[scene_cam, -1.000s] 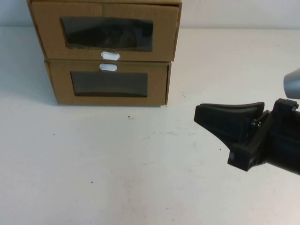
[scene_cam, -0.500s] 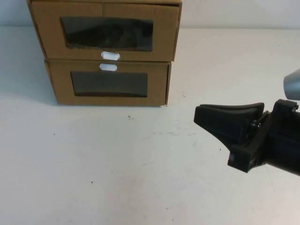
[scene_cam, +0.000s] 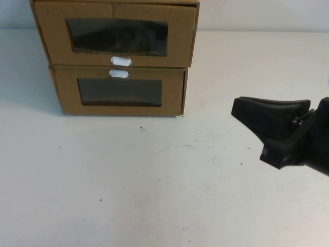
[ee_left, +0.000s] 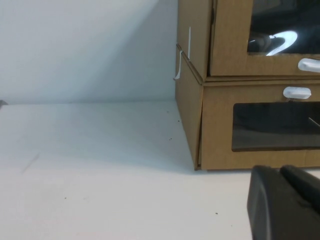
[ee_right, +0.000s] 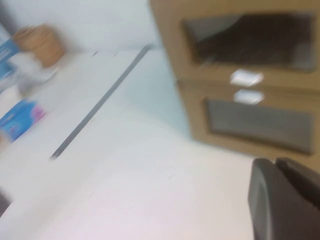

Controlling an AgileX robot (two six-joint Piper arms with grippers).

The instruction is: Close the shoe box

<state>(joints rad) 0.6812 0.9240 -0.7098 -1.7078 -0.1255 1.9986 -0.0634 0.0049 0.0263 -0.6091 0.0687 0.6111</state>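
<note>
right gripper (scene_cam: 257, 116) matte black, wedge-shaped, blocky base; left gripper (ee_left: 285, 200) black too.

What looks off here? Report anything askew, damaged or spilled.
Only a thin white strip hanging loose off the side, where the shoe box sits on the lower box. Nothing spilled. Right gripper hovers right of the boxes; left gripper sits low before them.

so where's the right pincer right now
In the high view the right pincer hangs over the white table on the right side, well clear of the two stacked brown cardboard boxes at back left.
</note>
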